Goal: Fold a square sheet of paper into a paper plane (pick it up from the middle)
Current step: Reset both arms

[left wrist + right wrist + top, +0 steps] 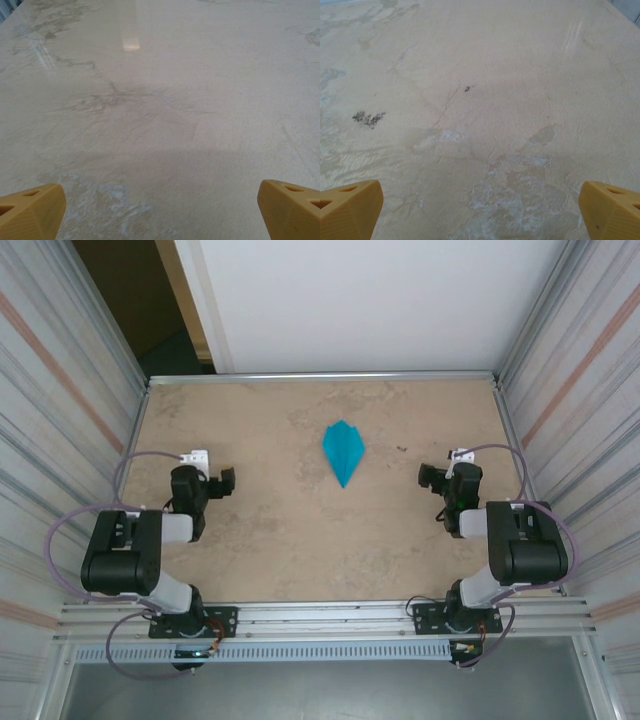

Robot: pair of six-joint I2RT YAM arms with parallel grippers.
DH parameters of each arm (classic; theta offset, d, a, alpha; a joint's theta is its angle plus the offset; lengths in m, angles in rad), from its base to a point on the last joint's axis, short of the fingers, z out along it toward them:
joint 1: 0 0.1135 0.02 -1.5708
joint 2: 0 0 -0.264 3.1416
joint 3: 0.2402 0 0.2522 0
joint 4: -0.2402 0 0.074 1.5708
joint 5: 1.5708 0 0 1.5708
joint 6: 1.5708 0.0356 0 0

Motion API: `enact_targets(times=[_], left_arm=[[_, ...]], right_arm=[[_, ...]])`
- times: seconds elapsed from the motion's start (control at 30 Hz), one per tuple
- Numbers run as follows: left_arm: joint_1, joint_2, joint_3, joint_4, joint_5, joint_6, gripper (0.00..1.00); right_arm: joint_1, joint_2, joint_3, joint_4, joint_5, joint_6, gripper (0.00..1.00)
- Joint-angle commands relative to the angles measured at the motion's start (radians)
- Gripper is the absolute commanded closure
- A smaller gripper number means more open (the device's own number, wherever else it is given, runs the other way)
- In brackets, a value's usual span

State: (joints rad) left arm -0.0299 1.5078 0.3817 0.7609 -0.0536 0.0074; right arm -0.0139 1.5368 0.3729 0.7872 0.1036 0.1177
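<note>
Nearest you, the left gripper [160,215] has its yellow fingertips [31,210] out at the corners of its wrist view. They are wide apart, with bare table [165,110] between them. The right gripper [480,215] is the same: pads [350,207] far apart, nothing held, with mottled table and a dark smudge [368,118] ahead of it.

From above, both arms sit close to their bases, one on each side, with their tips angled inward toward the middle. I read that as a rest pose that leaves the centre free.

Out in the centre, well apart from both grippers and about midway between them, lies the plane [343,452]. It is teal, a pointed kite shape with a centre crease, lying flat with its tip toward you. I judge the folding done and the plane set down there so you can see it plainly. Nothing left seems to call for a grip.
</note>
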Motion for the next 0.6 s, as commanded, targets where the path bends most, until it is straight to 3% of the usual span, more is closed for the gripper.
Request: enact_targets(times=[0.0,0.57], left_arm=[[-0.010,0.005,0.025,0.038,-0.047,0.035,0.01],[-0.002,0.016,0.042,0.017,0.010,0.049,0.01]], right_arm=[[-0.009,0.005,0.029,0.025,-0.010,-0.016,0.01],[-0.011,0.005,0.029,0.027,-0.012,-0.016,0.01]])
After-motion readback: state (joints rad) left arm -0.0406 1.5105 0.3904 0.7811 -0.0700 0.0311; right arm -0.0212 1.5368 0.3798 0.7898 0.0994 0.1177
